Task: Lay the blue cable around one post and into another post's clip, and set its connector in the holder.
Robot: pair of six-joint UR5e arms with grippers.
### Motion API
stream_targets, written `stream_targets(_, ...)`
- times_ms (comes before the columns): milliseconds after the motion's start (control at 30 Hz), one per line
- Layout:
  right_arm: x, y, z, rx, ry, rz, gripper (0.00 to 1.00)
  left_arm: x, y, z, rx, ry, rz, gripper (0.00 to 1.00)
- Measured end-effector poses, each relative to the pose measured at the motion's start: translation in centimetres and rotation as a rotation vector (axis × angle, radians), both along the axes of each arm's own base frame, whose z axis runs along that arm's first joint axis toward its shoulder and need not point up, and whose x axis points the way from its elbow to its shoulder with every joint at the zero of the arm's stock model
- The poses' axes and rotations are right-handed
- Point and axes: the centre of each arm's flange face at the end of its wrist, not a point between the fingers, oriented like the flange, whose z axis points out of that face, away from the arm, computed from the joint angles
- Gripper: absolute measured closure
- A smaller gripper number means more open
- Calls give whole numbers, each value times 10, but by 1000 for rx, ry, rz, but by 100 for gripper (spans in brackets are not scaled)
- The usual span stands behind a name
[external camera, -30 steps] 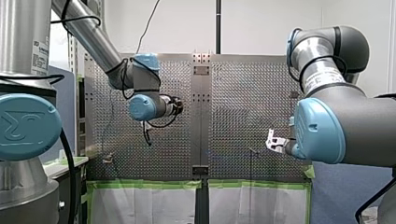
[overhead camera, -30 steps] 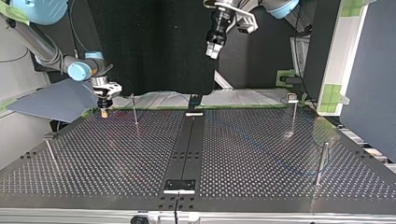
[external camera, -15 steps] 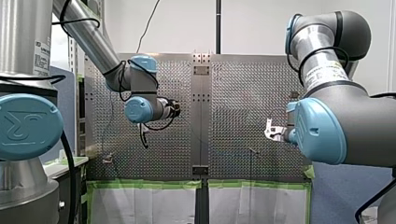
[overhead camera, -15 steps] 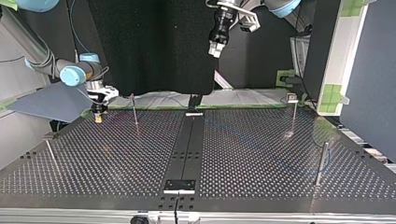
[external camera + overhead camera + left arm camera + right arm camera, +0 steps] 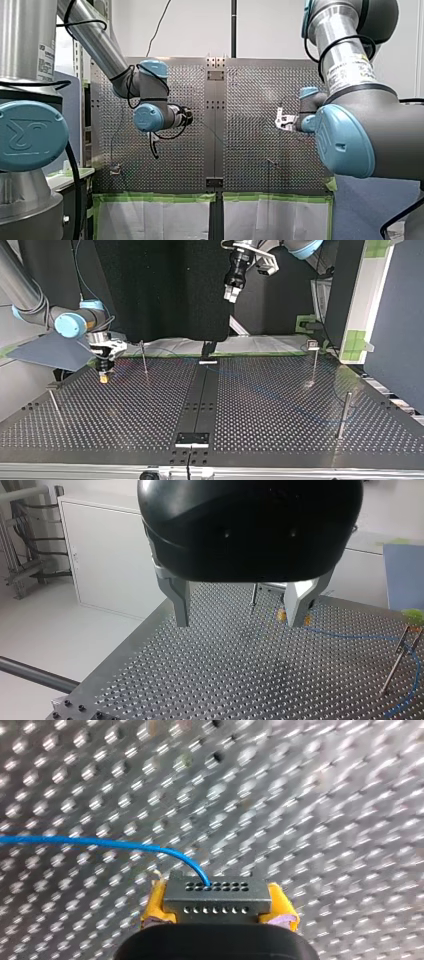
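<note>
Blue cable (image 5: 100,842) is seen as a thin, light, limp wire, so it is judged more likely to sag and spring than to keep a laid curve. Its small grey connector (image 5: 217,895), the one stiff part, is clamped by its sides between the yellow-padded jaws of the right arm (image 5: 67,324), low over the perforated bench (image 5: 280,405) at the top view's left. The wire is laid across the bench, apparently toward the post (image 5: 343,415) at the top view's right, though it is faint there. A hold on the connector body is preferred, and the wire's root should not be tugged. The jaws of the left arm (image 5: 150,116) are held wide and empty, high above the bench.
</note>
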Motion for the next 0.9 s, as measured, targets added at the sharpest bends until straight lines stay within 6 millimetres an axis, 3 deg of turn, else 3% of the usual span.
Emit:
stream_targets(467, 19, 23, 89, -83, -21, -18, 100, 6, 4, 0, 3, 1, 9, 7)
stream_targets(667, 16, 27, 110, -100, -30, -53, 100, 8, 5, 0, 5, 2, 14, 7)
stream_targets(900, 7, 28, 113, -82, -27, -112, 100, 9, 7, -1, 7, 3, 19, 7)
